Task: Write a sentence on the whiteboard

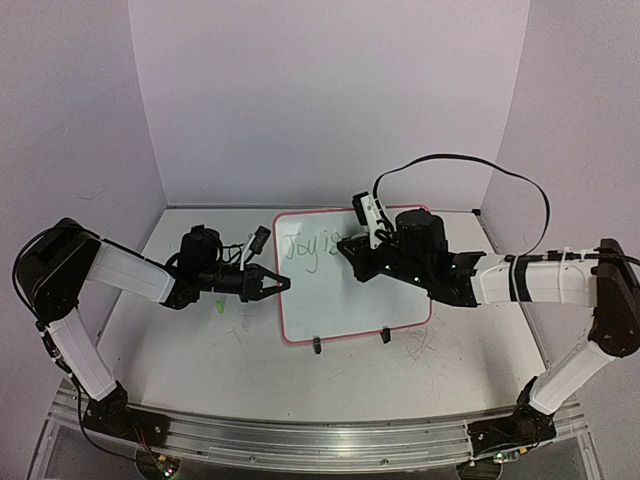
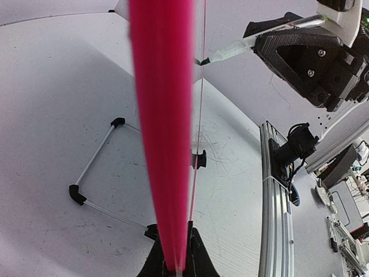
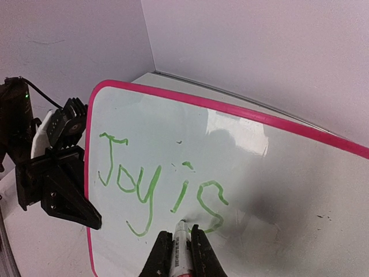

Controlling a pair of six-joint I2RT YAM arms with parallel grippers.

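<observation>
The whiteboard (image 1: 345,300) is clamped by its left rim in the left gripper (image 1: 280,284). A marker (image 3: 180,247) is clamped in the right gripper (image 3: 180,232), its tip set at the end of the sentence (image 3: 155,184), read as "Joy is".

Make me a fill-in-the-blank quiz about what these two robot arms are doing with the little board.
1. So far the sentence on the whiteboard reads "Joy ____".
2. The right gripper holds a ____ with its tip at the board.
3. The left gripper is shut on the board's rim, whose colour is ____.

Missing words: is; marker; pink.
</observation>
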